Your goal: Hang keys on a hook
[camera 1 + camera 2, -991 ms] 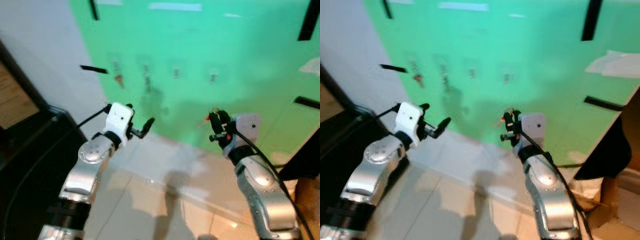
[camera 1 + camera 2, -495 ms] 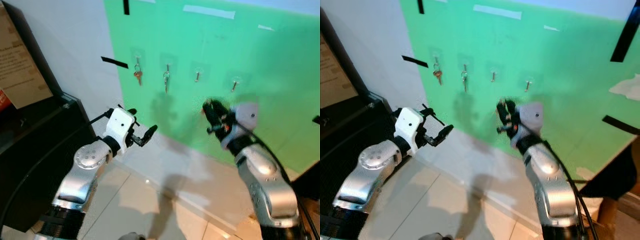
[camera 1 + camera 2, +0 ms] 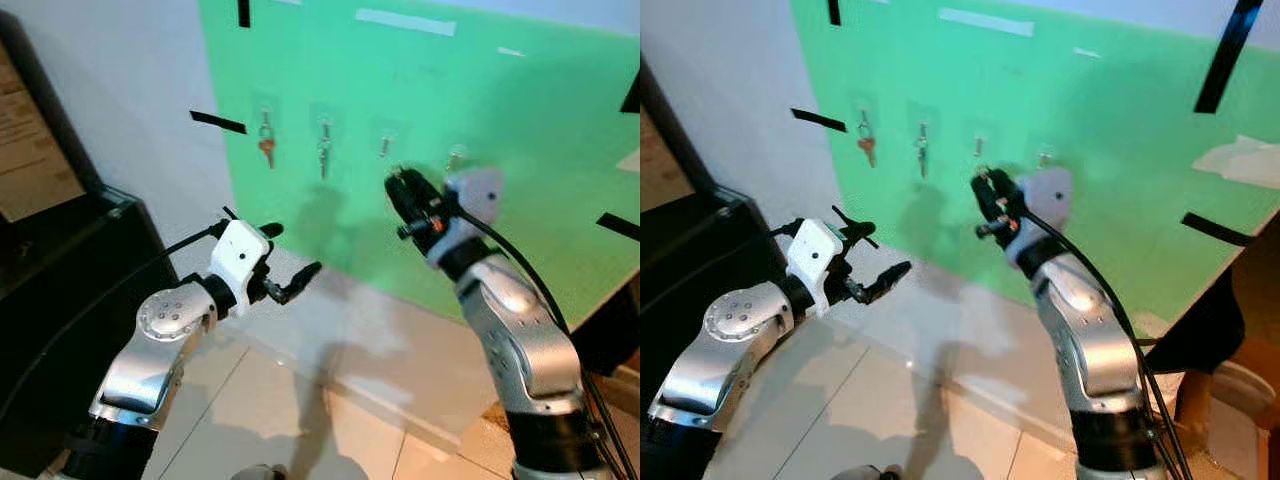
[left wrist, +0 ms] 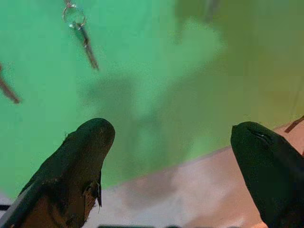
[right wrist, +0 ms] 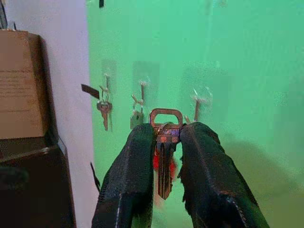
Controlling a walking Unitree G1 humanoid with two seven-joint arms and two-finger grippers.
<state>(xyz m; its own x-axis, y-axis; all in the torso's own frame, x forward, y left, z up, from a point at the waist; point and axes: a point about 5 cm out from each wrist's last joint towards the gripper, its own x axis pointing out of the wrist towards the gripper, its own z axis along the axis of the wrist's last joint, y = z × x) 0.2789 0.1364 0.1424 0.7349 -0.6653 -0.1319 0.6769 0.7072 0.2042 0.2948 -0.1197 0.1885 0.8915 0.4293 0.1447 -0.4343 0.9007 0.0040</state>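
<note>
A green wall (image 3: 520, 150) carries small hooks. The right gripper (image 5: 164, 142), clamped on a key (image 5: 164, 164), approaches a free hook (image 5: 197, 102); next it must align the key's loop. The left gripper (image 4: 171, 142) waits with fingers apart.

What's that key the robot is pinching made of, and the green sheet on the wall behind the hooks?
The key looks like brass-toned metal: thin, flat, slightly shiny, clamped in the right gripper. The green sheet seems matte paper or card, since it shows no glare.

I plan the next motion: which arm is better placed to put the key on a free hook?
The right. The right gripper already pinches the key and is raised near a bare hook. The left gripper is open, empty and lower.
</note>
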